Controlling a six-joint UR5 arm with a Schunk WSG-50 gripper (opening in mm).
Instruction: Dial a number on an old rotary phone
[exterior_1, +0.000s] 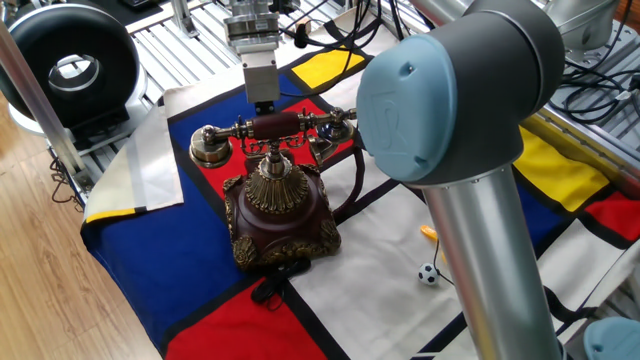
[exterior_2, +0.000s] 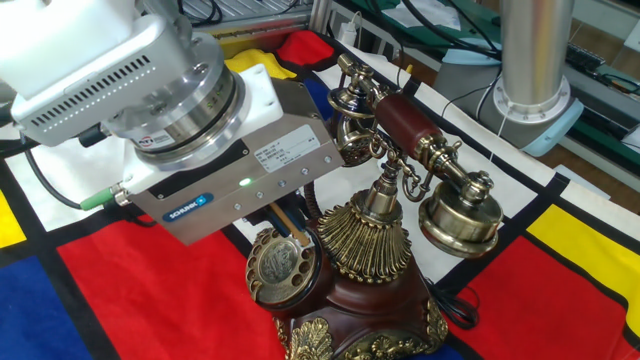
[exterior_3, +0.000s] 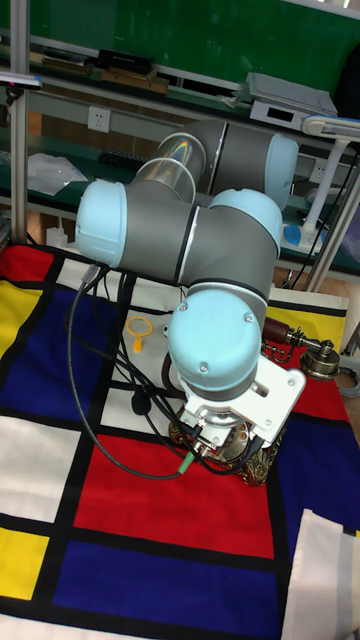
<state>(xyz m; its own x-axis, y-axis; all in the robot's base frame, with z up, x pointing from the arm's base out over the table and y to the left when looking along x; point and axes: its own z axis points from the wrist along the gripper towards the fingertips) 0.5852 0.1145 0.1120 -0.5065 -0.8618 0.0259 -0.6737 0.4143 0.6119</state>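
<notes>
The old rotary phone (exterior_1: 280, 205) stands on the coloured cloth, a maroon base with brass trim. Its handset (exterior_1: 275, 126) lies across the brass cradle. In the other fixed view the brass dial (exterior_2: 282, 266) faces up at the phone's (exterior_2: 370, 290) front. My gripper (exterior_2: 295, 238) comes down from the upper left, and its slim fingers (exterior_2: 283, 220) sit close together with the tip at the dial's upper right rim. Seen in one fixed view, the gripper (exterior_1: 265, 103) hangs just behind the handset. My arm hides most of the phone (exterior_3: 262, 462) in the tall fixed view.
A big black ring-shaped device (exterior_1: 65, 60) stands at the back left. A small football (exterior_1: 428, 273) and an orange bit (exterior_1: 428, 233) lie right of the phone. My arm's elbow (exterior_1: 450, 90) fills the near right. A silver column base (exterior_2: 535, 95) stands behind the handset.
</notes>
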